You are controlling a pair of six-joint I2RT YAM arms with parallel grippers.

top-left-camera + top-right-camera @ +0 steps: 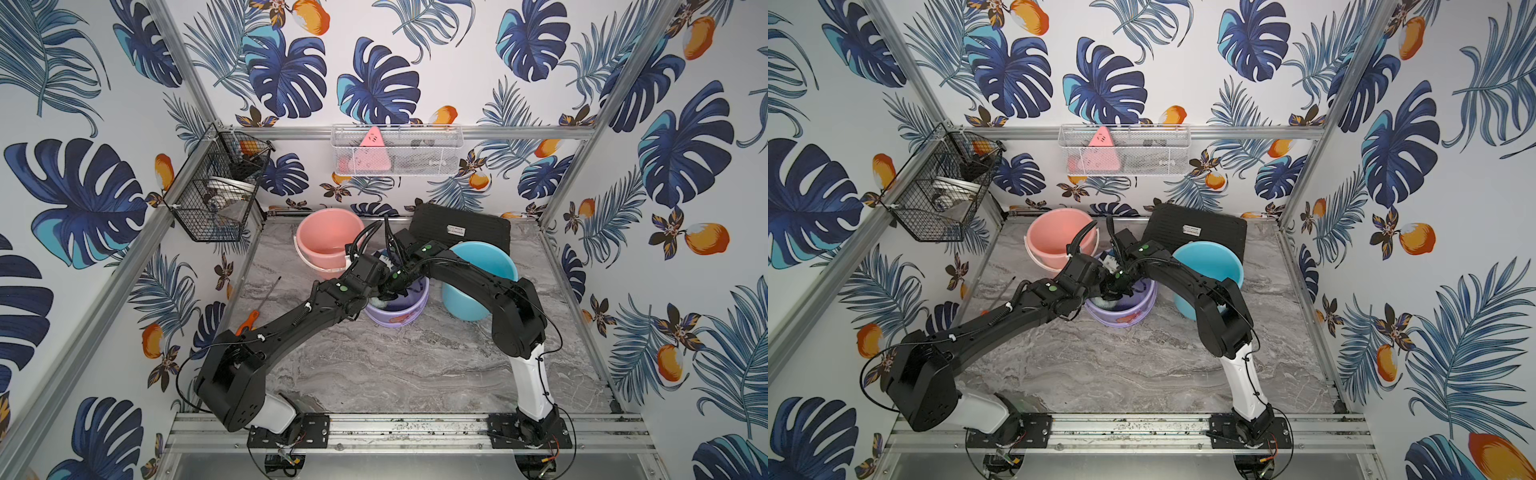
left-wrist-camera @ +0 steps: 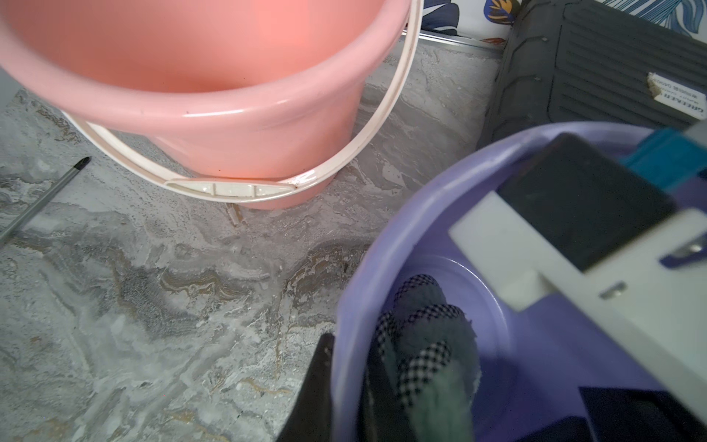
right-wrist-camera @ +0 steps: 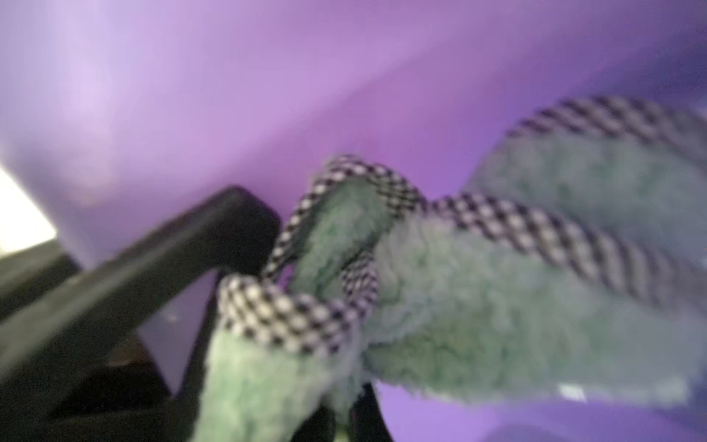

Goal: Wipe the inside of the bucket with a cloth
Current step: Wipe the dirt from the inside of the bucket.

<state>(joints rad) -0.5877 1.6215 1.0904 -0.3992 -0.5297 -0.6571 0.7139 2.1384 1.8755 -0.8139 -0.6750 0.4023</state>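
- My right claw [image 3: 346,417] is clenched on the cloth [image 3: 459,306], down inside the purple bucket [image 1: 401,312].
- The cloth trails ahead of it, toward the wall my left claw [image 2: 346,386] pinches shut.

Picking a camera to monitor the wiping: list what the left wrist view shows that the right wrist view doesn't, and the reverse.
Left wrist only: the pink bucket, a screwdriver tip, the black case, the table, and the rim of the purple bucket. Right wrist only: the fuzzy pile of the cloth close up, slightly blurred, filling much of the frame. Both: the cloth with its checked edging, bunched inside the purple bucket.
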